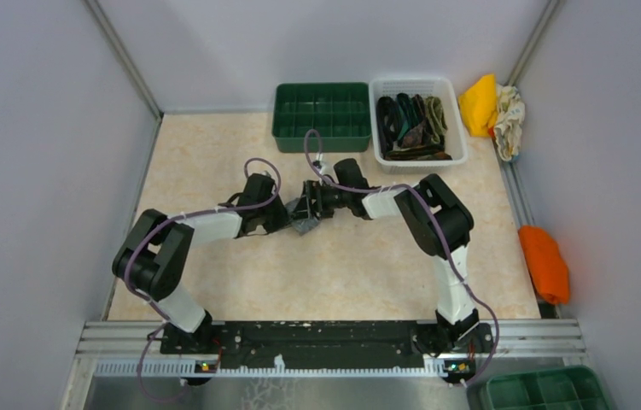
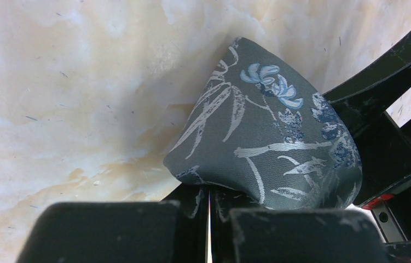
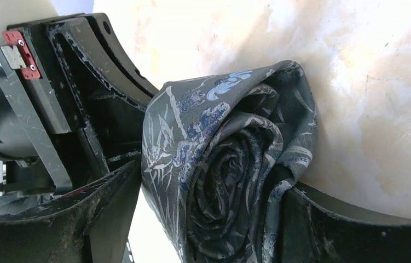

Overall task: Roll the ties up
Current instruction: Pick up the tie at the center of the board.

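Observation:
A grey tie point(image 1: 304, 224) with pale leaf and blue flower patterning is wound into a coil at the table's middle, where both arms meet. In the left wrist view my left gripper point(image 2: 209, 192) is shut, its tips against the lower edge of the coil point(image 2: 268, 142). In the right wrist view the coil's spiral end point(image 3: 230, 175) stands between the wide-spread fingers of my right gripper point(image 3: 203, 219). The right finger touches the fabric; a bright gap separates the left finger from it. Several dark ties point(image 1: 415, 128) lie in the white basket.
A white basket point(image 1: 374, 120) and a green compartment tray point(image 1: 321, 111) stand at the back. Yellow point(image 1: 479, 104) and patterned point(image 1: 509, 120) cloths lie at the back right, an orange cloth point(image 1: 544, 260) along the right wall. Another green tray point(image 1: 547, 389) sits at the near right corner.

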`<state>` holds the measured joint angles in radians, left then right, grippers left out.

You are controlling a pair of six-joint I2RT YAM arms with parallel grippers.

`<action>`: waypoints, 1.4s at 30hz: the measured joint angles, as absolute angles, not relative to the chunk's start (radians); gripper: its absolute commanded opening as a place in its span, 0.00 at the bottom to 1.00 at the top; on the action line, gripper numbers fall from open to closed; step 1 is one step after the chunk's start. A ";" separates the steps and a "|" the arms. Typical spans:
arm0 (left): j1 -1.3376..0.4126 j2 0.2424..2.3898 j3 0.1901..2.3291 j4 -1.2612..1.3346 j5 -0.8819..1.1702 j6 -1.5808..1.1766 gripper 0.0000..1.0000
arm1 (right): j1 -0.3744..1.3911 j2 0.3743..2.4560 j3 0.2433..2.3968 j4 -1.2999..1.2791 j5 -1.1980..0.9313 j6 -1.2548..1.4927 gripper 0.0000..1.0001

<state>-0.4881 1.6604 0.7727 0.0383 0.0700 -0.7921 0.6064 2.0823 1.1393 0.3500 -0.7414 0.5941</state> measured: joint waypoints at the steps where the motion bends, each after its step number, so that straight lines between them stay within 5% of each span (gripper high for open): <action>1: -0.488 1.660 0.773 0.039 0.070 -0.789 0.00 | 0.607 2.080 1.135 0.352 -0.739 0.592 0.76; 11: -0.488 1.647 0.738 0.088 0.070 -0.766 0.00 | 0.606 2.077 1.132 0.334 -0.727 0.575 0.54; 17: -0.488 1.675 0.748 0.119 0.080 -0.764 0.00 | 0.604 2.085 1.119 0.318 -0.720 0.567 0.00; 33: -0.489 1.625 0.874 -0.157 -0.135 -0.694 0.00 | 0.622 1.944 1.053 0.203 -0.560 0.548 0.00; 42: -0.438 1.839 1.374 -0.184 -0.138 -0.593 0.00 | 0.598 1.705 1.057 0.051 -0.300 0.463 0.00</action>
